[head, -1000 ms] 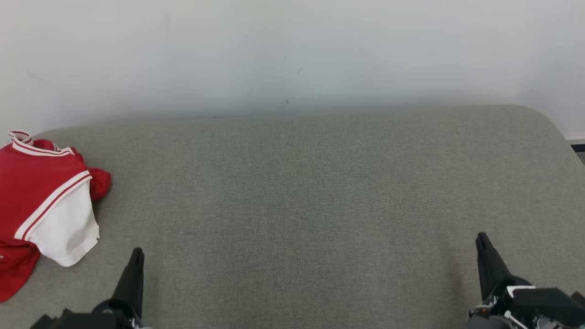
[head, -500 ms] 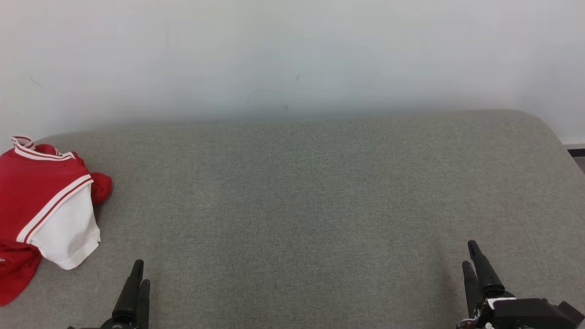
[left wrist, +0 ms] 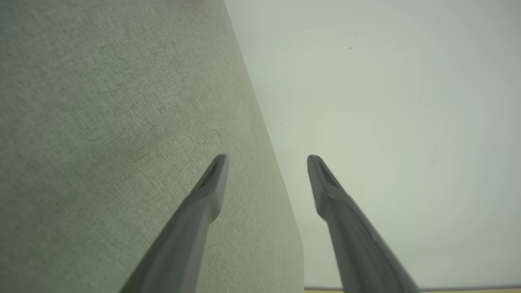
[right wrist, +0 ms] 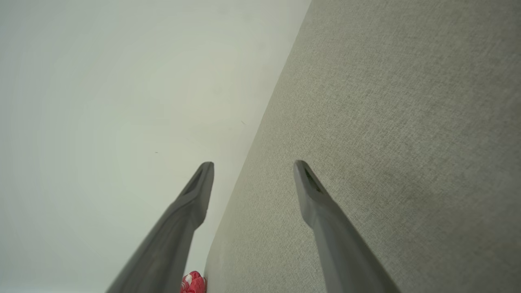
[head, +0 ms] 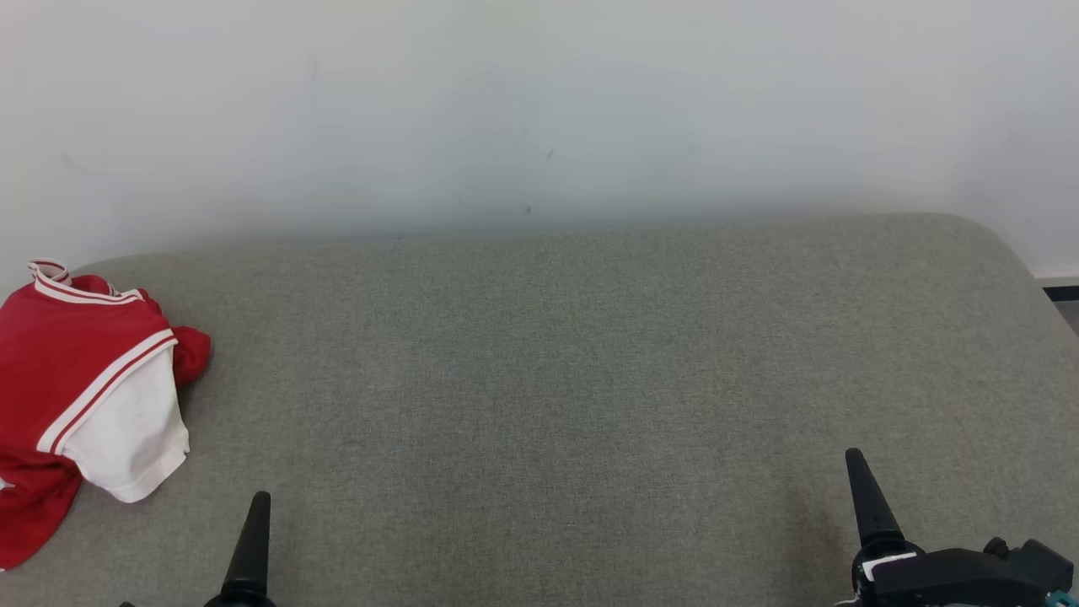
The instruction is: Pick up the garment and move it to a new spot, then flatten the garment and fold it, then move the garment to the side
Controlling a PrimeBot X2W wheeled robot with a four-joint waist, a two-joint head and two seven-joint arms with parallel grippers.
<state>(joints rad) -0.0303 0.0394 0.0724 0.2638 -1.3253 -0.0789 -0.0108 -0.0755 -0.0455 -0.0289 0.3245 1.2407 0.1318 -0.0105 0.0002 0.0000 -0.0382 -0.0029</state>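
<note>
The garment (head: 80, 396), red with white stripes and a white panel, lies crumpled at the far left of the grey fabric surface (head: 556, 371). A small red bit of the garment (right wrist: 193, 283) shows at the bottom of the right wrist view. My left gripper (head: 260, 506) rises from the bottom edge, a little to the right of the garment and apart from it. In the left wrist view the left gripper (left wrist: 266, 160) stands open and holds nothing. My right gripper (head: 856, 462) is low at the right, far from the garment. The right gripper (right wrist: 253, 167) is open and holds nothing.
A pale wall (head: 539, 110) runs behind the surface's far edge. The surface rounds off at its far right corner (head: 1003, 244), where a strip of floor (head: 1064, 295) shows beyond it.
Both grippers have gone from shut to open and sit lower in the head view. The whole picture has shifted down slightly. The garment lies as before.
</note>
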